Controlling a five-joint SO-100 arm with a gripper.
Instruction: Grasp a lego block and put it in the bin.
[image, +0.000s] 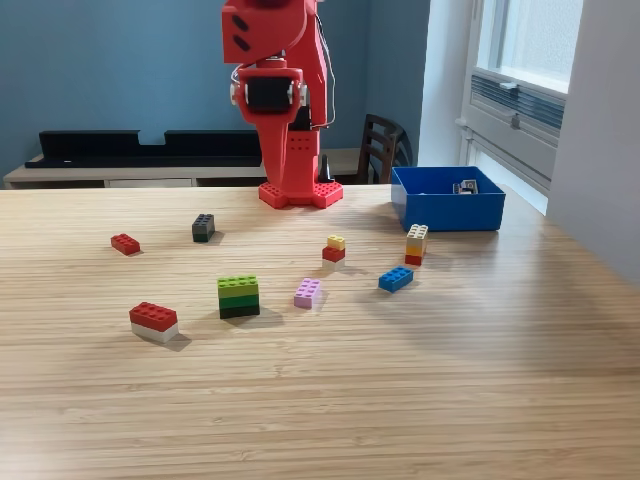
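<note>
Several lego blocks lie spread over the wooden table: a small red one (125, 243), a dark grey one (203, 227), a red-on-white pair (154, 321), a green stack (239, 296), a pink one (308, 292), a yellow-on-red pair (335, 248), a blue one (395, 279) and a cream, yellow and red stack (416, 244). The blue bin (450, 215) stands at the exterior view's back right with a small dark piece (466, 186) inside. The red arm is folded up over its base (300, 192) at the back, and my gripper (275, 125) hangs there, far from every block. Its fingers cannot be made out.
A dark wooden chair (383, 148) stands behind the table beside the arm. A low shelf with black items (130, 148) runs along the blue wall. A window frame (515, 110) is at the exterior view's right. The table's front half holds no bricks.
</note>
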